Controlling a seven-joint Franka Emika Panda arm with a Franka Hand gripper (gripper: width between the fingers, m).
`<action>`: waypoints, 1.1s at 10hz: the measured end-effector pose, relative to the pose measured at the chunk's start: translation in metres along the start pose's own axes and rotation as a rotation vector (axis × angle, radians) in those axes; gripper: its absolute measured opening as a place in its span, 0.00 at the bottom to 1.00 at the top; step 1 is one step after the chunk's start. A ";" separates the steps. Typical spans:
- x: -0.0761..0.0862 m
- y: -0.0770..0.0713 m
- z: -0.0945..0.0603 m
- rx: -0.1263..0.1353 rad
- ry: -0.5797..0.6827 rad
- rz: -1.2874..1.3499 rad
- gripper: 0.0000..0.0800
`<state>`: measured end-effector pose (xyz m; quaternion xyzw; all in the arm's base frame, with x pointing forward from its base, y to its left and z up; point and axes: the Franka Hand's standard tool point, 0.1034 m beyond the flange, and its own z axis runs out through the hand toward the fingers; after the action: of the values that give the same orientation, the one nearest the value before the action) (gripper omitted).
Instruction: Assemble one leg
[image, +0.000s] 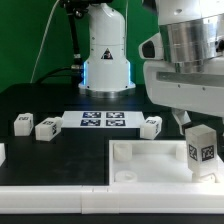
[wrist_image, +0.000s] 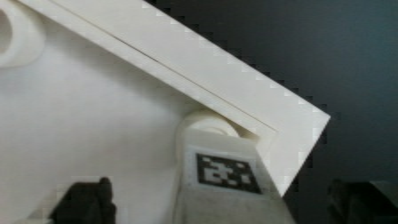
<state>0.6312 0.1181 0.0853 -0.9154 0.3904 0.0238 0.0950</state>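
A leg (image: 200, 148), a white block with a black-and-white tag, stands upright at the near corner of the large white tray-like piece (image: 130, 160), on the exterior view's right. In the wrist view the leg (wrist_image: 222, 185) sits at a round corner socket (wrist_image: 214, 128) of the tray piece (wrist_image: 107, 110). My gripper (image: 198, 128) hangs just above the leg. In the wrist view my gripper (wrist_image: 222, 205) is open, with a dark finger (wrist_image: 80, 200) on either side of the leg and a gap on both sides.
Three more legs lie on the black table: two on the exterior view's left (image: 22, 122) (image: 47, 126) and one (image: 151, 125) beside the marker board (image: 102, 121). The robot base (image: 105, 55) stands behind. A second socket (wrist_image: 18, 40) shows on the tray piece.
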 end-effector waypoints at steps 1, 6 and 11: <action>0.002 0.001 -0.001 -0.001 -0.001 -0.112 0.80; 0.003 0.002 0.001 -0.044 0.022 -0.739 0.81; 0.001 -0.002 0.001 -0.069 0.041 -0.988 0.66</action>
<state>0.6334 0.1187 0.0844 -0.9939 -0.0895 -0.0290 0.0568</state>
